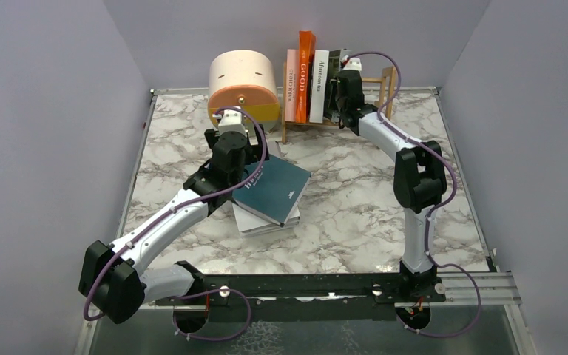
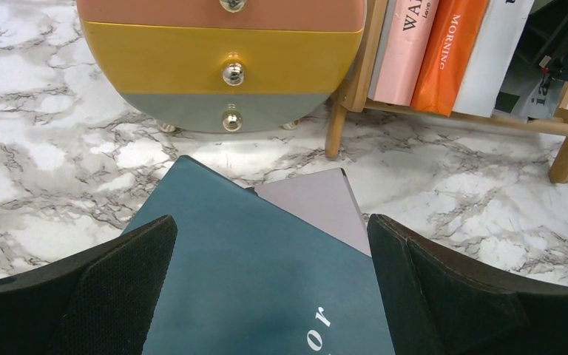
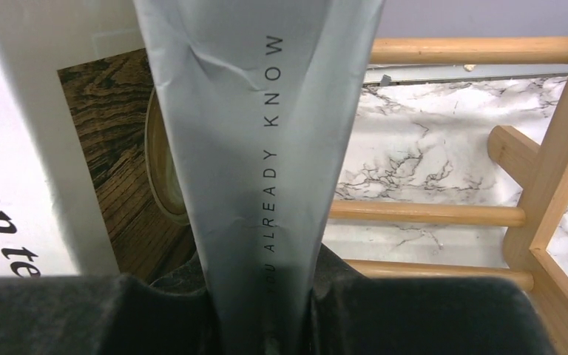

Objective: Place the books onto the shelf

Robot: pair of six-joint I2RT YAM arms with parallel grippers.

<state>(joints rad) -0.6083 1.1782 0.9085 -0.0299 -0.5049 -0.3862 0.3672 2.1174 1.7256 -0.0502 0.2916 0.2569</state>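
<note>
A teal book (image 1: 274, 188) lies flat on top of a small stack in the middle of the table, with a grey book (image 2: 318, 203) and a white one (image 1: 255, 222) under it. My left gripper (image 2: 270, 237) hangs open well above the teal cover (image 2: 251, 274), one finger to each side. The shelf (image 1: 390, 89) stands at the back and holds a pink book (image 1: 291, 85), an orange book (image 1: 305, 74) and a white book (image 1: 319, 85) upright. My right gripper (image 3: 262, 296) is shut on a thin grey book (image 3: 259, 133), held upright in the shelf beside the white book (image 3: 7, 185).
A round cream, orange and yellow drawer box (image 1: 242, 85) stands just left of the shelf, close behind the stack. The shelf's wooden rails (image 3: 429, 214) and right end post (image 3: 555, 185) lie open to the right of the grey book. Walls enclose the table on three sides.
</note>
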